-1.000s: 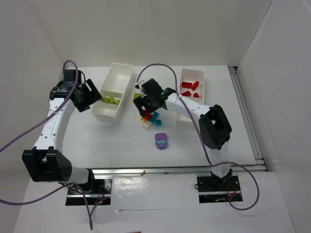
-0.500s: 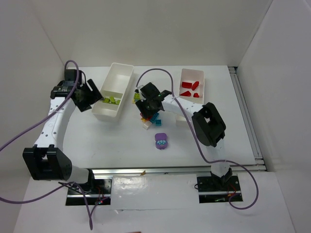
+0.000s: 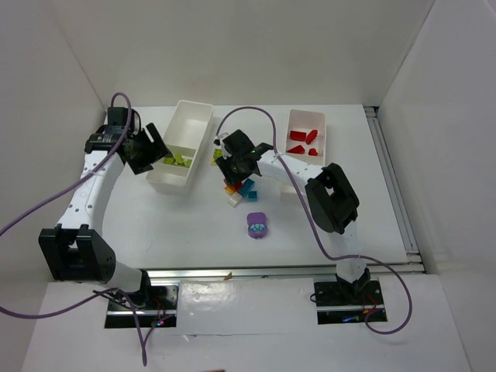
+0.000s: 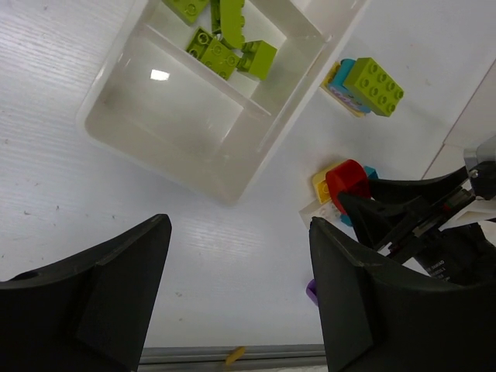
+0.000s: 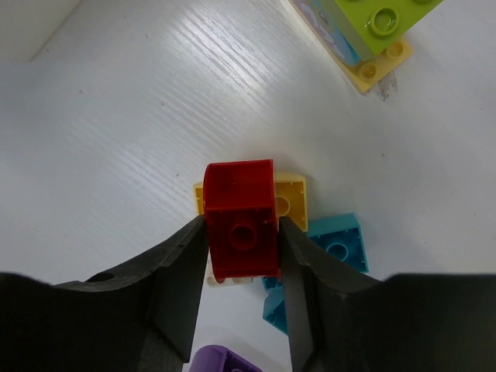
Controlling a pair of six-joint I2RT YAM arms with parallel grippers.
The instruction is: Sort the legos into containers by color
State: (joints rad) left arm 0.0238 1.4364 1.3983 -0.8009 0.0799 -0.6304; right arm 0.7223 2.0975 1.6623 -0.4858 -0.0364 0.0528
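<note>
Drawn in from a wide spread a second ago: fingers of right hand point(image 5: 242, 242), now pressed flat against both sides of red studded plastic brick point(image 5: 240, 198). Also shifted since then: right elbow eased inward toward the pile, left arm swung slightly toward the nearer tray.

Gripped red brick at the middle of the loose pile on the white tabletop point(image 3: 178, 225), resting on or against yellow square plastic brick point(image 5: 294, 200); whether lifted clear, impossible to tell. Just beside that pair, on the right of the wrist view, teal plastic bricks point(image 5: 335, 236). At the lower edge of the same view, part of rounded purple plastic piece point(image 5: 221, 360). Further off, lime green studded brick point(image 5: 380, 19) stacked on a thin yellow plate.

Left of the pile, long white plastic tray with inner divider point(image 4: 194, 167), several small lime green bricks point(image 4: 221, 48) in the compartment beyond that divider. Right of the pile, second long white plastic tray point(image 3: 307, 113), red pieces point(image 3: 302, 139) lying inside.

Left hand point(image 4: 240, 256) hanging above the tabletop near the first tray's end wall, fingers spread wide, nothing between them.
</note>
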